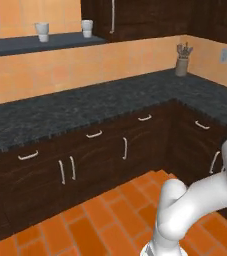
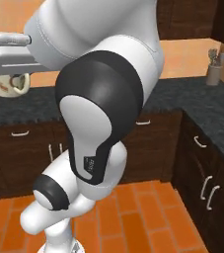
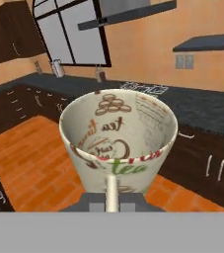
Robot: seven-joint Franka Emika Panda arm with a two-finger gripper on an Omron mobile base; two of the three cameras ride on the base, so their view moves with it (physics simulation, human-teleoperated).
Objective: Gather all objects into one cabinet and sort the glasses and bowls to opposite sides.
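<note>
Cream and speckled with brown tea lettering, the mug [image 3: 117, 143] sits right against the hand camera, its handle pinched between the closed gripper [image 3: 112, 197], held up over the orange floor. The step in hand looks like carrying it to the cabinet; next it must be swung round and lifted to cabinet height.

Left base view gives what the hand misses: the cabinet [image 1: 135, 17] with its long handle, door closed, so it would need opening first.

Right base view shows the mug [image 2: 11, 84] hanging under the outstretched hand, higher than the counter [image 2: 192, 96] top.
</note>
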